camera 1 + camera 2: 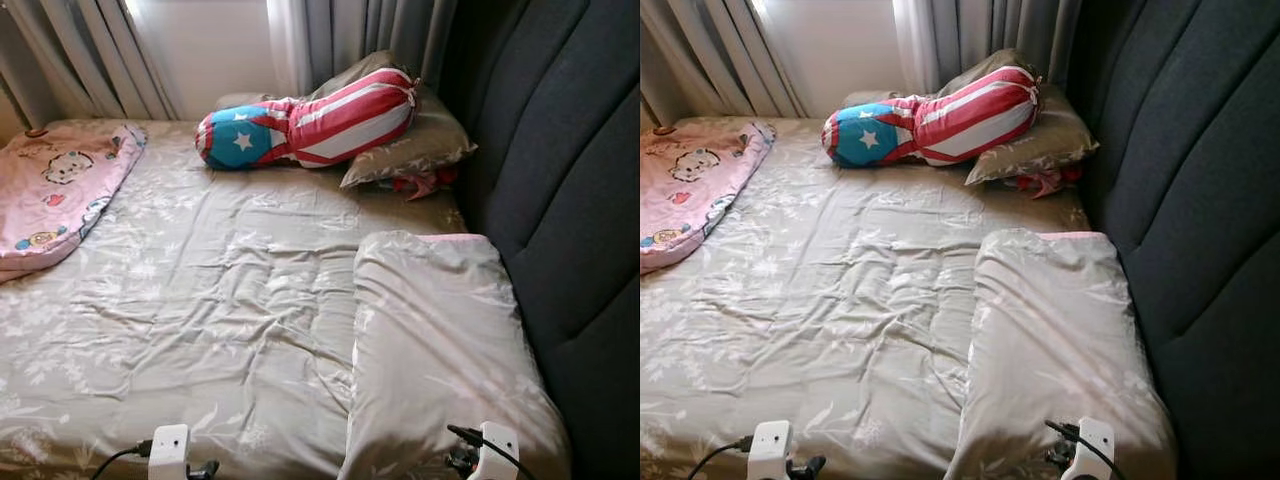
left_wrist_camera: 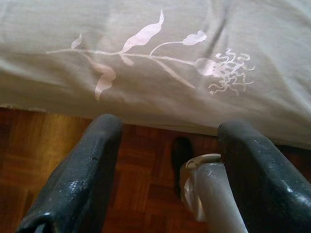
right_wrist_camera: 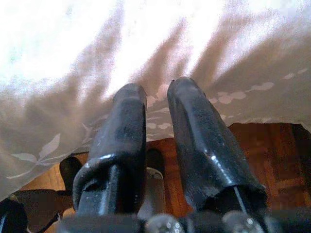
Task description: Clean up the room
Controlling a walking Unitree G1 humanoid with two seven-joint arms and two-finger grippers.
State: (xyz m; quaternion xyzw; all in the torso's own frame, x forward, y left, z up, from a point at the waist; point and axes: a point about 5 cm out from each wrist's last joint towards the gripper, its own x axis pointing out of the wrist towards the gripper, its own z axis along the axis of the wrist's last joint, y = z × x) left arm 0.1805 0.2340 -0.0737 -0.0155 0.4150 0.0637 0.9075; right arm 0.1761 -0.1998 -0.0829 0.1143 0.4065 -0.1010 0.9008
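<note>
A bed with a grey floral sheet point(image 1: 220, 300) lies before me. A grey floral pillow point(image 1: 440, 350) lies flat near its front right, along the headboard. At the far end a stars-and-stripes bolster point(image 1: 300, 125) leans on a second grey pillow point(image 1: 420, 145). A pink cartoon-print blanket point(image 1: 55, 190) lies bunched at the far left. My left gripper point(image 2: 170, 126) is open at the bed's hanging edge, above the wooden floor. My right gripper point(image 3: 157, 87) is shut with nothing in it, its tips against the sheet's hanging edge. Both wrists point(image 1: 170, 450) point(image 1: 490, 445) sit low at the bed's near edge.
A dark padded headboard point(image 1: 560, 200) runs along the right side. Grey curtains point(image 1: 90, 50) hang behind the bed. A small red-pink item point(image 1: 425, 183) pokes out under the far pillow. Brown parquet floor point(image 2: 43, 145) shows below the sheet.
</note>
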